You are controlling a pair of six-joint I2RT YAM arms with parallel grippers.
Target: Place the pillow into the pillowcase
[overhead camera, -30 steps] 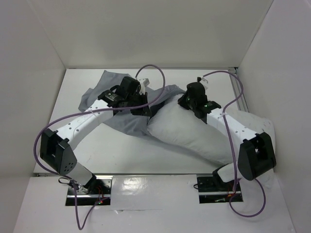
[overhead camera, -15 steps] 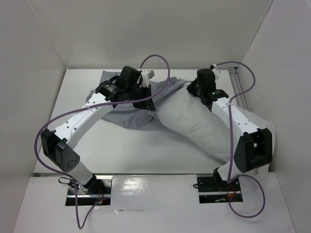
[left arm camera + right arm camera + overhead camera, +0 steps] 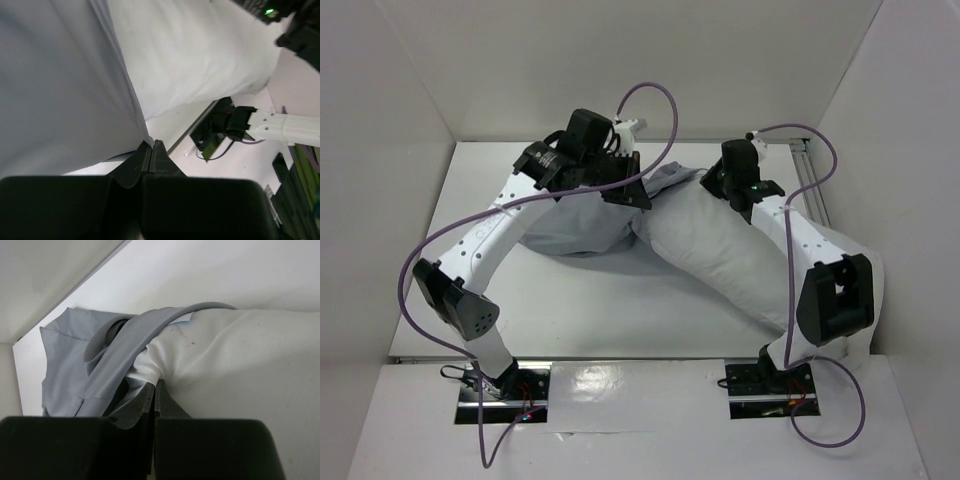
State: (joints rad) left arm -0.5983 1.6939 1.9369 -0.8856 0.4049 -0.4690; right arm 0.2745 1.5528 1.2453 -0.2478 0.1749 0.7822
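**Overhead view.** The pillow [image 3: 720, 255], white and plump, lies slantwise on the right half of the white tabletop [image 3: 580, 300]. Its far end lies near the middle of the back edge, and its near end passes under the right arm's elbow. The pillowcase [image 3: 570, 225], grey and wrinkled, lies heaped left of centre, and its right-hand edge meets the pillow's far end. The left end effector [image 3: 638, 195] reaches in from the left to that junction. The right end effector [image 3: 715, 188] reaches it from the right, above the pillow's far end. A purple cable [image 3: 660, 100] loops above each wrist, and a green light [image 3: 757, 184] glows on the right arm.

**Left wrist view.** The left end effector's jaws are pressed together on the hem of the pillowcase [image 3: 55, 90], which rises from the fingertips as a taut grey sheet filling the left of the frame. The pillow [image 3: 200, 55] lies just beside it on the right, its cover marked with small dark specks.

**Right wrist view.** The right end effector's jaws are closed on a pinch of the pillow's white cover [image 3: 235, 365], and creases spread outward from the pinch. A grey band of the pillowcase [image 3: 75, 350] arches over this end of the pillow and passes close to the fingertips. Whether the band is also caught in the grip cannot be told. The rest of the pillowcase lies crumpled to the left.
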